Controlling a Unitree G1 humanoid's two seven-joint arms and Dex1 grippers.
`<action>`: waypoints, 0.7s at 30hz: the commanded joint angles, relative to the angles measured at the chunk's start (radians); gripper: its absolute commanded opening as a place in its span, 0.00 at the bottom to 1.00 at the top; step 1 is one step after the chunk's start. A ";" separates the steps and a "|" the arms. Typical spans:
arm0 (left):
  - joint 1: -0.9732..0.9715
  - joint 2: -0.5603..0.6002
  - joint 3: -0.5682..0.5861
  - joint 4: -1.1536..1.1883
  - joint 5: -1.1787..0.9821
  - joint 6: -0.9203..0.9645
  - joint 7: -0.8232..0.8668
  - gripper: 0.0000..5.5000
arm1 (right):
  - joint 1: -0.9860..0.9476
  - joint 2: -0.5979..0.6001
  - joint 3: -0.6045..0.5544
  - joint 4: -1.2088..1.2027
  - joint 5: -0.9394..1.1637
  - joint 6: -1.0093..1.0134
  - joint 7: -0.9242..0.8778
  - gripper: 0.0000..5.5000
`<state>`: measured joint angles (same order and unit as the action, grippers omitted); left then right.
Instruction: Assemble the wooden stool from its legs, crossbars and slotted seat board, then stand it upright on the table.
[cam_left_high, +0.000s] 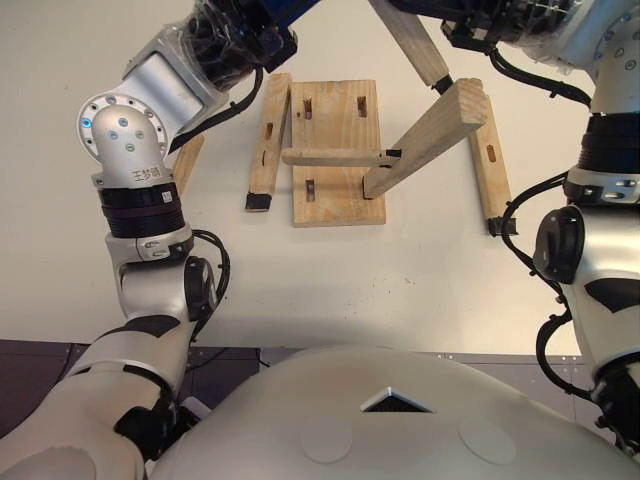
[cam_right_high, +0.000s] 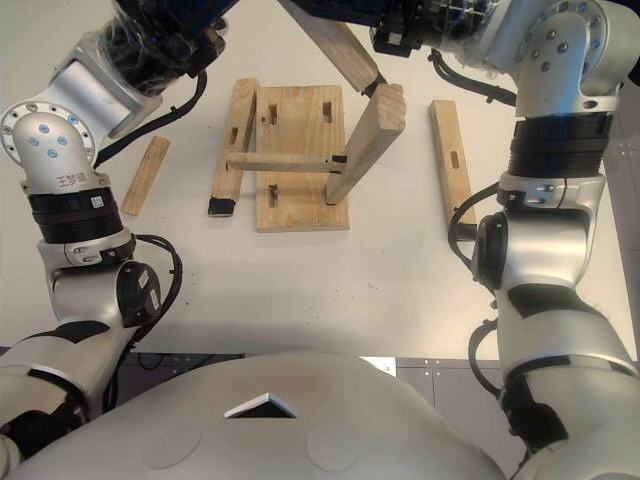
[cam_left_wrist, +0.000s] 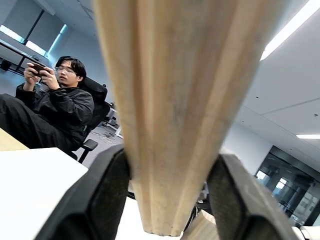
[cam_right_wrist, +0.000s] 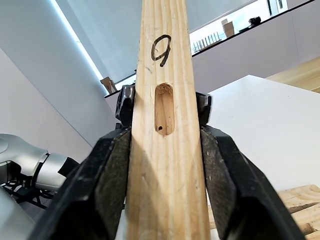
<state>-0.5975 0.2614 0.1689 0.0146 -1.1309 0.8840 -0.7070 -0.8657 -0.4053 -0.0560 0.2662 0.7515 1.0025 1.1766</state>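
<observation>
The seat board (cam_left_high: 335, 120) lay flat on the table (cam_left_high: 350, 290), toward the far edge and about midway between the left and right edges, with its slots facing up. One leg (cam_left_high: 430, 140) stood with its foot at the board's near right slot and leaned toward the table's right edge. A crossbar (cam_left_high: 330, 157) joined to that leg ran left over the board, and its free end reached the board's left edge. A second leg (cam_left_high: 268, 140) lay flat along the board's left side, just beside it, with a dark cap (cam_left_high: 258, 201) on its near end. A third leg (cam_left_high: 490, 180) lay flat nearer the right edge, apart from the board, also with a dark cap at its near end. A loose crossbar (cam_right_high: 146, 175) lay toward the left edge, well apart from the board. The raised leg (cam_left_high: 415, 45) slanted above the far edge of the table, and its lower end hung near the top of the leaning leg. The right gripper (cam_right_wrist: 164, 97) was clamped on the raised leg, one finger pressed on each side. On the face between the fingers was an oblong slot (cam_right_wrist: 164, 110), and beyond it a handwritten "9" (cam_right_wrist: 162, 47), the only legible mark on the wood. The left gripper (cam_left_wrist: 172, 157) was also clamped on the raised leg, its dark fingers (cam_left_wrist: 95, 200) tight against the grain.
</observation>
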 joint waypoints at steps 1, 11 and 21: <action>0.007 -0.001 0.005 -0.037 -0.009 0.000 -0.025 0.37 | -0.008 -0.004 0.007 -0.011 0.013 0.021 0.002 0.36; 0.065 0.029 -0.018 -0.032 0.220 -0.233 -0.084 0.37 | 0.001 -0.026 0.017 0.019 -0.030 0.000 -0.020 0.60; 0.305 0.202 -0.015 0.117 0.501 -0.586 -0.362 0.37 | -0.002 -0.050 -0.163 0.216 -0.111 -0.285 -0.171 0.69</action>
<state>-0.3317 0.4330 0.1531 0.1175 -0.6585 0.3413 -1.0221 -0.8580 -0.4498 -0.1608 0.4394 0.6509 0.7751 1.0600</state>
